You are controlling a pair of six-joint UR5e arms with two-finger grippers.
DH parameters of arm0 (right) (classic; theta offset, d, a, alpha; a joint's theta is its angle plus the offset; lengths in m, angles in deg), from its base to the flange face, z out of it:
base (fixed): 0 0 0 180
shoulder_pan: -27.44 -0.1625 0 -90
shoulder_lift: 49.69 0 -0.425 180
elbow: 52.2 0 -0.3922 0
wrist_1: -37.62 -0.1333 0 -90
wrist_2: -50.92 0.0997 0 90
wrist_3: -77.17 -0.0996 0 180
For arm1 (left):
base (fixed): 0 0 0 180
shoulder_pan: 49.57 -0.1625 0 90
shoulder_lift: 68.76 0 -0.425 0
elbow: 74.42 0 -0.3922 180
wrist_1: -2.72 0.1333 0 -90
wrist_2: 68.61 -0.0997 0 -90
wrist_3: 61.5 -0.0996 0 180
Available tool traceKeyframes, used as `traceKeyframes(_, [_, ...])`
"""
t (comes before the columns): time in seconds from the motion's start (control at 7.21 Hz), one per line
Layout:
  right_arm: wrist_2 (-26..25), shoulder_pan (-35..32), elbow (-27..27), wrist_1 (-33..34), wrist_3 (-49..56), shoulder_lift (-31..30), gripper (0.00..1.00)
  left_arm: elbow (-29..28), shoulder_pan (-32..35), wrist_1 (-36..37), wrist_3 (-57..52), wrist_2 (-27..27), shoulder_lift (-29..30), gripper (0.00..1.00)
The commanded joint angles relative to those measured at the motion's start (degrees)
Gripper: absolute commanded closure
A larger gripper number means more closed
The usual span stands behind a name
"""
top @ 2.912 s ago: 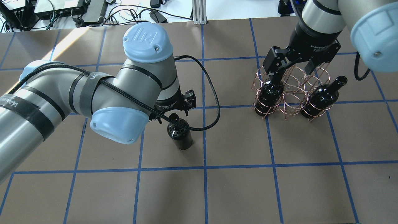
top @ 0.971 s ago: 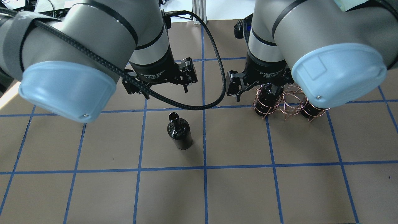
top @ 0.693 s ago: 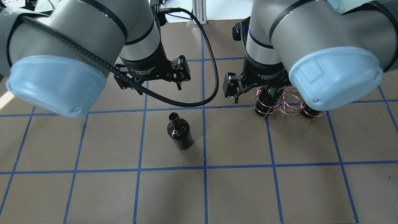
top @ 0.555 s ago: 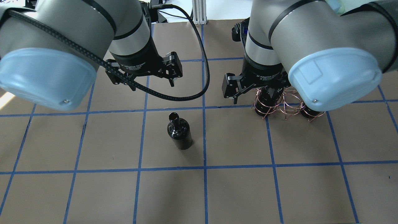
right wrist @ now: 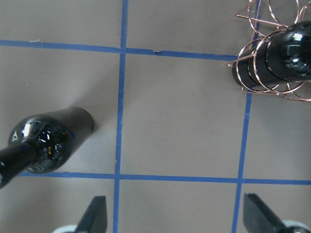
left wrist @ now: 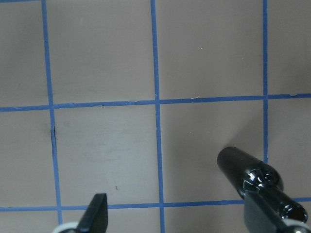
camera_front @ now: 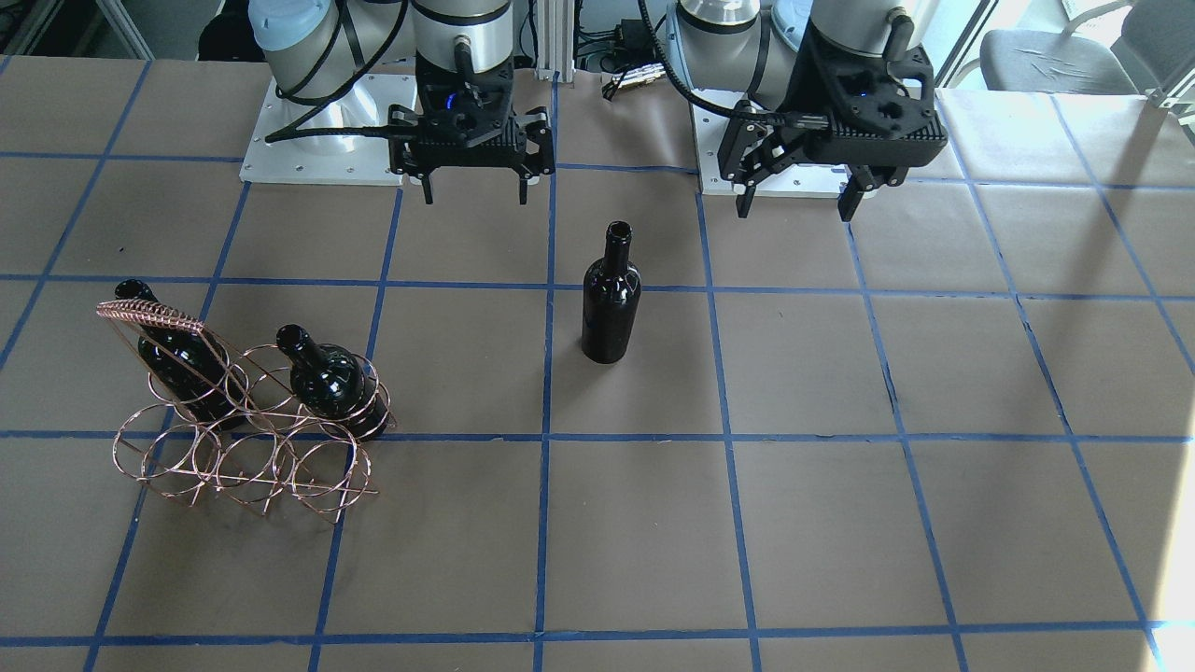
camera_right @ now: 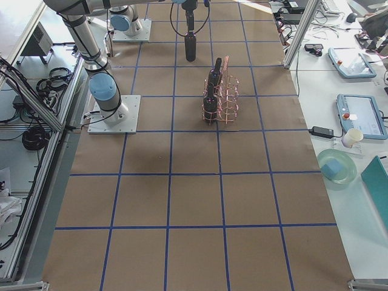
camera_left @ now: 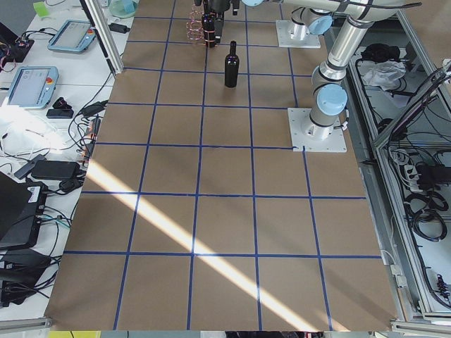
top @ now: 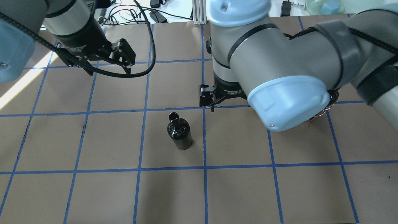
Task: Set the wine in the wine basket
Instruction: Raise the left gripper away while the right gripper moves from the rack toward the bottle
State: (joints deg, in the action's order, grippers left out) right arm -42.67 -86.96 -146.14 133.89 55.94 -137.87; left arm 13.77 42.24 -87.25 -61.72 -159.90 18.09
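Observation:
One black wine bottle [camera_front: 611,299] stands upright alone on the brown mat, mid-table; it also shows in the overhead view [top: 178,132]. The copper wire wine basket [camera_front: 243,439] stands apart from it and holds two more bottles [camera_front: 177,359] [camera_front: 331,383]. My left gripper [camera_front: 795,203] hangs open and empty, raised, back from the lone bottle and to its side [top: 108,71]. My right gripper [camera_front: 474,196] is open and empty between the basket and the lone bottle. In the overhead view my right arm hides most of the basket.
Blue tape lines grid the mat. The two white arm base plates [camera_front: 317,140] sit at the robot's edge. Side benches carry tablets, cables and a bowl [camera_right: 336,165], off the mat.
My left gripper left the lone bottle's neck, rose and moved away to the left. My right gripper came off the basket and moved left toward the lone bottle. The bottles have not moved.

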Motion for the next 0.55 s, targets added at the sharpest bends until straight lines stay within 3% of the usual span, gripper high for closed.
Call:
traceKeyframes(0.0, [-0.28, -4.51, 0.61, 3.48, -7.94, 3.1, 0.0, -0.74, -5.92, -0.38, -6.1, 0.06, -0.98, 0.0])
traceKeyframes(0.42, [1.04, -8.54, 0.69, 7.07, -15.12, 6.17, 0.0, -0.65, -11.56, -1.96, -6.03, 0.76, -1.16, 0.0])
